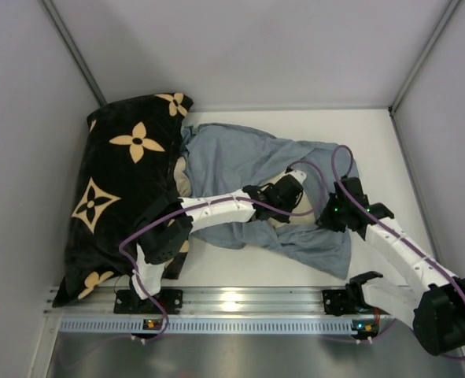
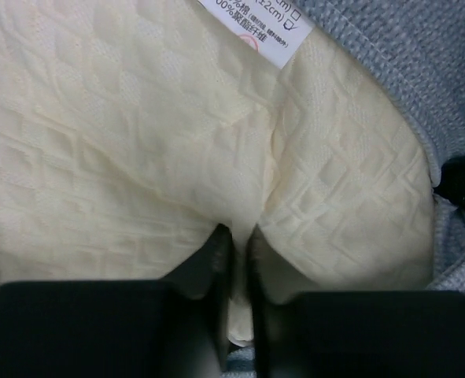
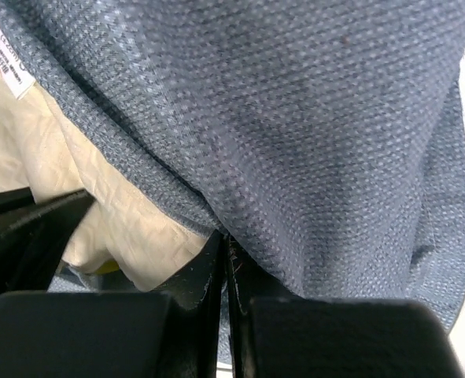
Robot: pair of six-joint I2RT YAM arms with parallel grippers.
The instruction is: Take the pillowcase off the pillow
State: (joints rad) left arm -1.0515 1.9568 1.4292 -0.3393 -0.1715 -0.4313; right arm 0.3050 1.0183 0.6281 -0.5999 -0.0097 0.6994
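The pillowcase [image 1: 248, 161] lies crumpled in the middle of the table, its blue-grey inside showing. The cream pillow [image 1: 183, 175] peeks out at its left edge and between the grippers. My left gripper [image 1: 289, 191] is shut on a fold of the textured cream pillow [image 2: 138, 142], whose white label [image 2: 256, 27] shows at the top. My right gripper [image 1: 332, 213] is shut on the edge of the blue-grey pillowcase [image 3: 311, 134]. The pillow [image 3: 114, 220] shows just left of it in the right wrist view.
A black cushion with tan flower motifs [image 1: 126, 185] lies along the left side, partly under the left arm. Grey walls enclose the table. A metal rail [image 1: 232, 303] runs along the near edge.
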